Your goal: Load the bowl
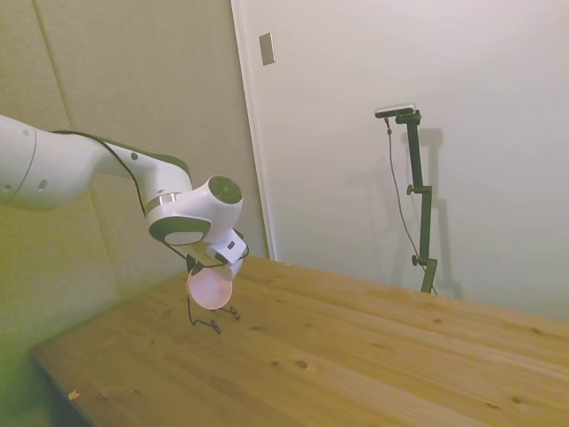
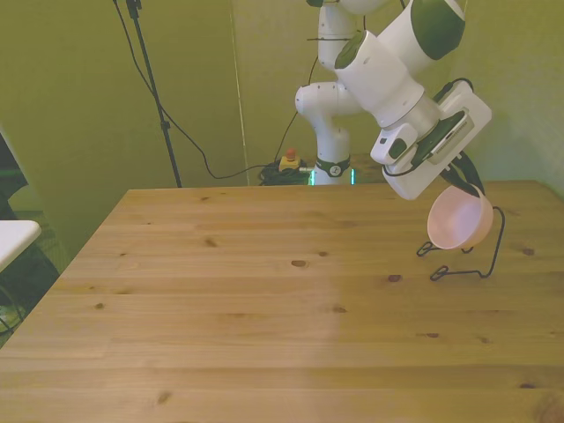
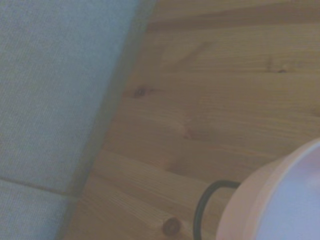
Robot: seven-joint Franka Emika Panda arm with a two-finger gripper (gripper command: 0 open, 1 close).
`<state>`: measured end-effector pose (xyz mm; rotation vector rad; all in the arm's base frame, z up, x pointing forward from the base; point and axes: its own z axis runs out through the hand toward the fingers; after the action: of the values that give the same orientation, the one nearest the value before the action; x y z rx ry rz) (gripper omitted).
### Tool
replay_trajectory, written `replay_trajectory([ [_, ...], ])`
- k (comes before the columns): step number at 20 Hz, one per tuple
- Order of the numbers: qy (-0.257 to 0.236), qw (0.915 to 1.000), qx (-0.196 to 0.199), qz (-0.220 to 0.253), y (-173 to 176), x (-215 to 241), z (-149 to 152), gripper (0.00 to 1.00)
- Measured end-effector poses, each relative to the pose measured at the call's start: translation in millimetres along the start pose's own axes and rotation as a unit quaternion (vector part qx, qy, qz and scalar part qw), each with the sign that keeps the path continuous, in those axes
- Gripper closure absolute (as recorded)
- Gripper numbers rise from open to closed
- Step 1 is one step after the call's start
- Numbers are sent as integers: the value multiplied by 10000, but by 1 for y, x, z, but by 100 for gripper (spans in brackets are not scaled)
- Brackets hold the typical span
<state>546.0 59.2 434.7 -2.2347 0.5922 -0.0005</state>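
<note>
Pink, small, round smooth-plastic bowl (image 2: 458, 220) hangs tipped on its side, held by its upper rim in the white arm's tool (image 2: 461, 187), just above the thin black wire rack (image 2: 480, 256) near the wooden table (image 2: 264, 300) edge at the front view's right. Tool is clamped on the rim. Step looks like placing into the rack; next move likely calls for lowering the bowl between the wires, then letting go. Front view shows the rack's loop and feet; side view shows the feet below the bowl. Wrist view gives only a blurred rim and one wire curve.
</note>
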Motion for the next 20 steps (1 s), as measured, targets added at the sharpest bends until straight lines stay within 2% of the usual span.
replay_trajectory([
  [9, -7, 9983, 502, -302, 18, 3, 12, 100],
  [20, -5, 9958, 796, -446, 27, 9, 25, 100],
])
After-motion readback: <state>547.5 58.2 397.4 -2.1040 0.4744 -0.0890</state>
